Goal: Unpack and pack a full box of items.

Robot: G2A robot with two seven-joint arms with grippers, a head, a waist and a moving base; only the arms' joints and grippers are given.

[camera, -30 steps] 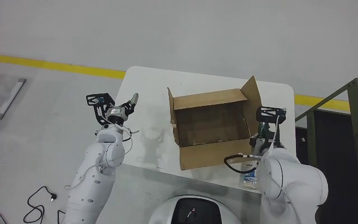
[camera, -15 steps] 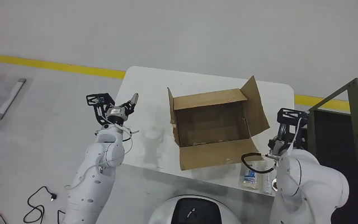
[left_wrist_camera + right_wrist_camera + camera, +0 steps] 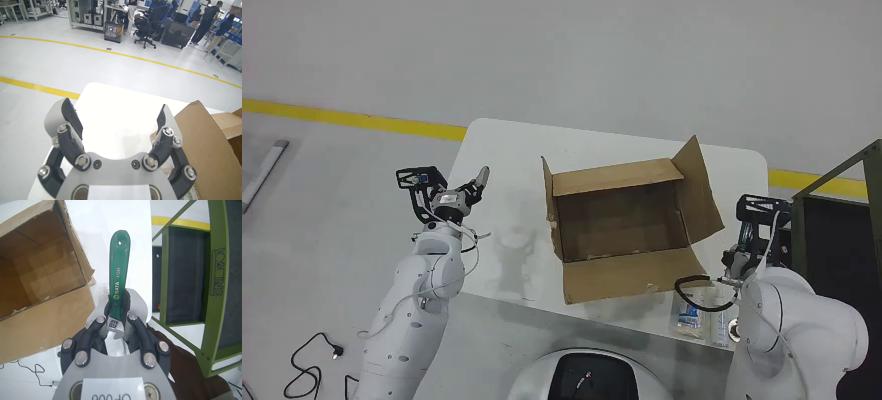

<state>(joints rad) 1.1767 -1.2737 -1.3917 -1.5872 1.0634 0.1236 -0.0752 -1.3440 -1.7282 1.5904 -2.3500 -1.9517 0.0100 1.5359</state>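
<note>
An open cardboard box (image 3: 607, 277) sits on the white surface (image 3: 512, 170), a little toward 3 o'clock from its middle. The flaps are folded out, with one raised at the 1 o'clock corner, and the brown floor and walls show inside.

The right end effector (image 3: 118, 298) hangs at about 4 o'clock of the box, close to the surface's 3 o'clock edge. It is pinching a wrench (image 3: 119, 262) low on the green handle, just above the metal head. The head sits between the fingers (image 3: 130, 306), and the handle points away from the wrist over the white strip beside the box wall. The wrench is outside the box and not touching it.

The left end effector (image 3: 115, 106) hovers at 9 o'clock of the box, over the surface's 9 o'clock edge and well apart from the cardboard. Its ribbed pads (image 3: 71, 117) are spread wide with nothing between them.

A clear packet (image 3: 689, 320) lies on the surface at 5 o'clock of the box, partly hidden by the right arm; what it holds is too small to tell. A green frame (image 3: 211, 275) stands off the surface at 3 o'clock, and a yellow line (image 3: 352, 118) crosses the floor toward 12 o'clock
</note>
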